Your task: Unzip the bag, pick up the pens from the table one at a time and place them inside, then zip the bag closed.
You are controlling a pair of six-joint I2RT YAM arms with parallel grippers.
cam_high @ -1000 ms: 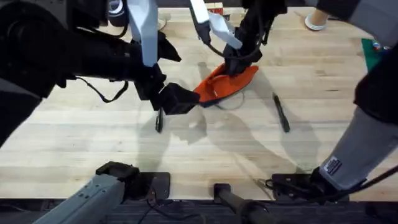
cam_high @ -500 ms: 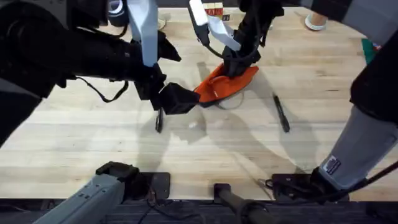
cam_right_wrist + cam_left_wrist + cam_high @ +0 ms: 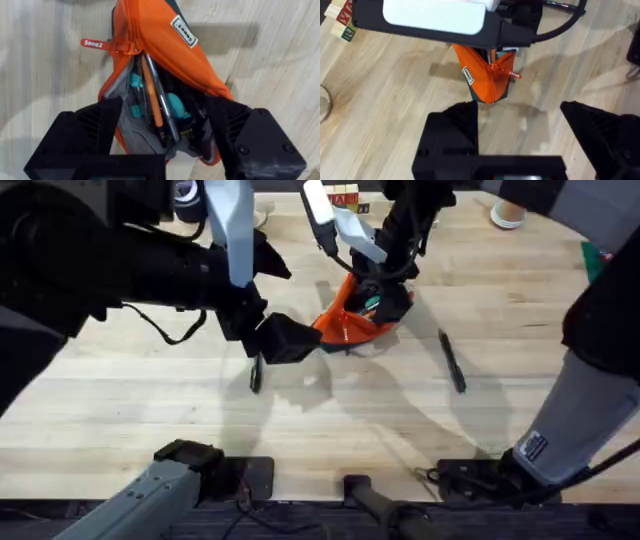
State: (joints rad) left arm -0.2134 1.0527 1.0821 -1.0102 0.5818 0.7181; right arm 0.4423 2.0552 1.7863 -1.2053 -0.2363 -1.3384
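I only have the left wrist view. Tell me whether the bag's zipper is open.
Observer: Yes. In the right wrist view the bag gapes open along its top, with slim sticks and teal items inside.
Operator: Now report what's left to pick up.
Observer: Overhead, one pen lies on the table just beside the left end effector.
Operator: And the second.
Observer: The other pen lies to the bag's right, apart from it.
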